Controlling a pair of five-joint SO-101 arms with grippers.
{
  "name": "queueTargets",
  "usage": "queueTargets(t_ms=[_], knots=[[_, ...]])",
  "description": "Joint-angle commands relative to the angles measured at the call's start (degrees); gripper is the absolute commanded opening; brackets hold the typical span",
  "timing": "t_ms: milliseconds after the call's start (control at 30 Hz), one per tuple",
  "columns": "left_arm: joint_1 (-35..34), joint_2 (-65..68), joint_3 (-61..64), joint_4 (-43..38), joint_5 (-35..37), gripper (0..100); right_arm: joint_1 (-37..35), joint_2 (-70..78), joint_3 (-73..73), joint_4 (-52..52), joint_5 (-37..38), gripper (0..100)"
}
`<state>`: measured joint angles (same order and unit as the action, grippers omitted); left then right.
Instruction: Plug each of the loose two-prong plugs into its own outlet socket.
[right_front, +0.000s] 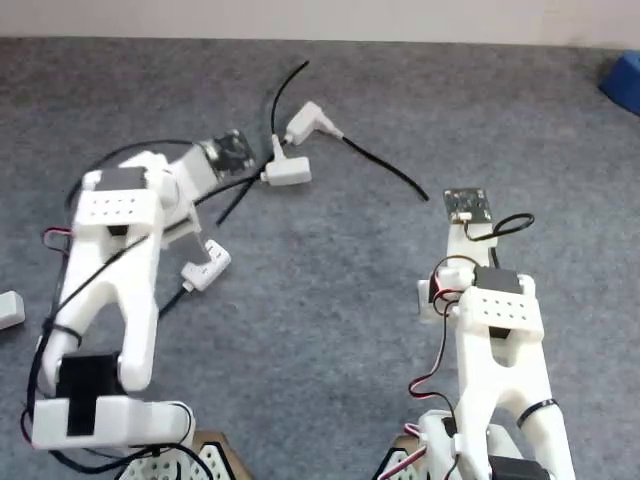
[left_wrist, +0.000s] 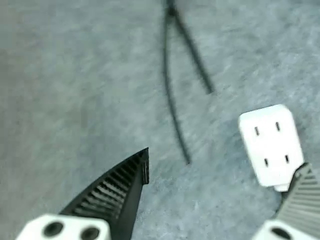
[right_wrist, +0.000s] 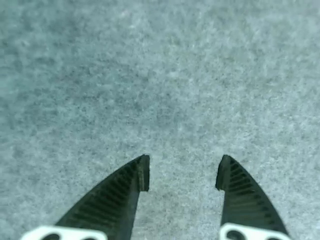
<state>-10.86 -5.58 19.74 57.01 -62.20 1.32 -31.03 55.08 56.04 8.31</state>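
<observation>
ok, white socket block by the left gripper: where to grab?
Probably across its long side walls, coming down from above. The socket block lies flat on the carpet with slots facing up, so the sides keep them clear. The left gripper is open, one finger near the block's end.

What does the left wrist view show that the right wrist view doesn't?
Particular to the left wrist view: a white outlet block with two pairs of slots, lying close to one side of the open left pincer, and thin black cables running across the carpet. Particular to the right wrist view: the right pincer, open, above the carpet. Shared: grey carpet below, and an open pincer with black ribbed tips.
</observation>
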Motion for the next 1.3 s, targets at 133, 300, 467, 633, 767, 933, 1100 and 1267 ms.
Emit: queueTargets(t_ms=[133, 300, 467, 633, 767, 933, 1100, 1267], knots=[[-0.8, 0.7, -3.3, 2.2, 7.1, 48, -0.5, -1.1, 0.4, -0.8, 2.5, 22.1], [-2.4, 13.8, -12.9, 2.5, 7.4, 61, -0.6, -1.1, 1.2, -0.9, 3.0, 22.1], [-3.4, 25.4, -27.8, 9.9, 6.5, 62, -0.6, -1.1, 1.2, -1.0, 3.0, 22.1], [-3.2, 31.3, -30.6, 15.7, 1.3, 62, -0.6, -1.1, 1.1, -1.0, 3.0, 22.1], [-1.5, 31.5, -25.0, 16.1, 1.0, 61, -0.6, -1.1, 1.0, -1.0, 3.0, 22.1], [0.9, 32.0, -20.6, 12.9, 1.4, 58, -0.6, -1.1, 1.1, -1.0, 3.0, 22.1], [2.8, 32.0, -15.1, 8.7, 1.5, 57, -0.6, -1.1, 1.1, -1.0, 3.0, 22.1], [2.8, 32.0, -12.9, 7.5, 1.4, 56, -0.6, -1.1, 1.2, -1.0, 3.0, 22.1]])
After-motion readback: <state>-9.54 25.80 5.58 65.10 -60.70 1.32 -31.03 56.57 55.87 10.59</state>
